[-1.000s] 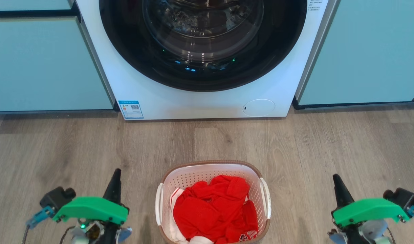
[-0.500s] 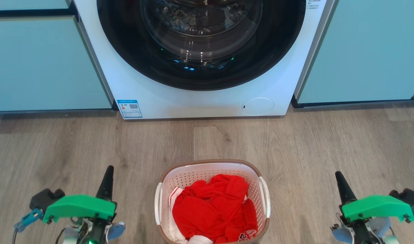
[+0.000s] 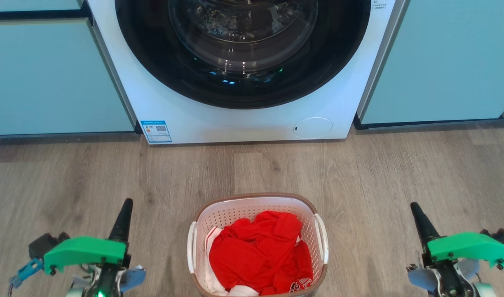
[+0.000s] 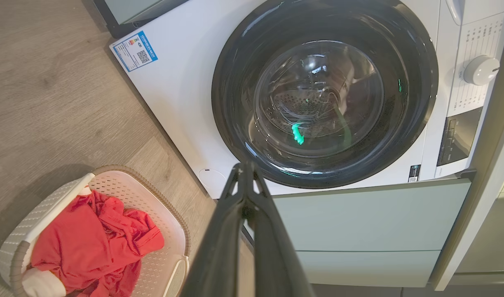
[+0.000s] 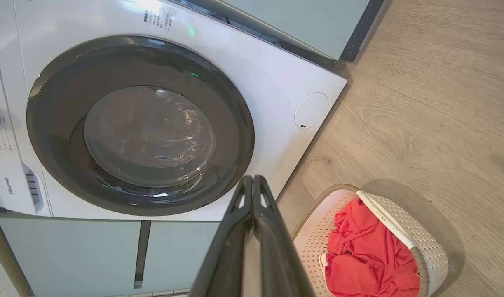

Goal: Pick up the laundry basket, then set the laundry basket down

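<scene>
laundry basket (image 3: 252, 195) sat upright and untouched on the wood floor (image 3: 379, 177) before the washer (image 3: 243, 123)
It was centred on the washer but well apart from it, red clothes (image 3: 260, 251) heaped inside. left gripper (image 3: 126, 203) hung off its left side, right gripper (image 3: 413, 205) further off its right side; each had its fingers clenched tip to tip on nothing, and both pointed toward the washer
</scene>
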`<state>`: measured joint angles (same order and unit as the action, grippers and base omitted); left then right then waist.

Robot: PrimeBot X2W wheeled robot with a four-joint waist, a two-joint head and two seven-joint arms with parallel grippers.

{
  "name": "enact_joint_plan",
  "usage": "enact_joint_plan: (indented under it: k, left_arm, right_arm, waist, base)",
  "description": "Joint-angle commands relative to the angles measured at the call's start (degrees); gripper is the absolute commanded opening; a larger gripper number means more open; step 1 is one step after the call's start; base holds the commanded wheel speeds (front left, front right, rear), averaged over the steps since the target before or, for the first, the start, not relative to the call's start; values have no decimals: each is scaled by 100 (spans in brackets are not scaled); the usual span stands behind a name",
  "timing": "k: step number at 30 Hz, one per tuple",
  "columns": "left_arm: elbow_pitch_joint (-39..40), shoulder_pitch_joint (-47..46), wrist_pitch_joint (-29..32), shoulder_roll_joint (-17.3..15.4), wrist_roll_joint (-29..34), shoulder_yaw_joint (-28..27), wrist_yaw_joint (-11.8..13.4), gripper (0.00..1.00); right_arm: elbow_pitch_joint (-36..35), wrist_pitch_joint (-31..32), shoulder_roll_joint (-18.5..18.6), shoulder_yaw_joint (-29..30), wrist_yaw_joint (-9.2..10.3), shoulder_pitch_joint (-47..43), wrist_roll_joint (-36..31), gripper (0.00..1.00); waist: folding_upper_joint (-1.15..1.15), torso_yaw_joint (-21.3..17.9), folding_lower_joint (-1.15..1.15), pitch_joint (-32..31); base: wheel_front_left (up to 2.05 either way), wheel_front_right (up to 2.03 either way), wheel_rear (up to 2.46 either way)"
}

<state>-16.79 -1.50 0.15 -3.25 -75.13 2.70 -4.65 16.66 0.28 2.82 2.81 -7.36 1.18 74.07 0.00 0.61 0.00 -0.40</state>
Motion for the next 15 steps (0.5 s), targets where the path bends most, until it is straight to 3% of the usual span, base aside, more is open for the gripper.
enact_joint_plan:
  k: [1, 15]
  left_arm:
    - [229, -372, 61, -68, -161, -246, -69, 0]
    - [257, -419, 319, -66, -1089, -546, -189, 0]
  right_arm:
    - [-220, 55, 115, -38, -10, 320, 184, 0]
    - [-249, 307, 112, 111, -12, 413, 1160, 0]
  waist:
    - [0, -3, 0, 3]
    - [0, -35, 0, 34]
  base:
    - [0, 0, 0]
    - [0, 0, 0]
